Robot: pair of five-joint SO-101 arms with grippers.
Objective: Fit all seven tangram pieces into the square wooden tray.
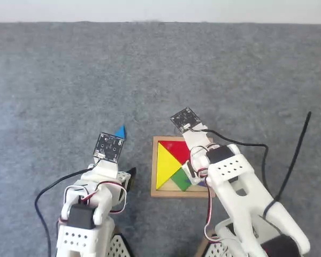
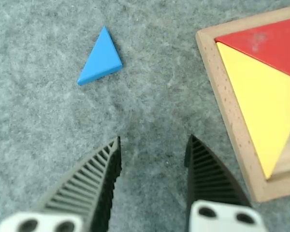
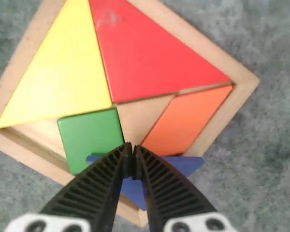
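Black right claw (image 3: pixel 129 147), closed tip to tip, sits over a navy triangle (image 3: pixel 183 165) lying across the wooden tray (image 3: pixel 244 83) rim. Left claw (image 2: pixel 153 141), open, faces a light-blue triangle (image 2: pixel 101 60) ahead on the bench (image 2: pixel 38 121). Pieces likely thin, rigid, light, slick: pinch opposite edges.

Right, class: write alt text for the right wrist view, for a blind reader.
The shut right gripper points down over a dark blue triangle lying across the rim of the square wooden tray. Inside sit a yellow triangle, red triangle, green square and orange parallelogram.
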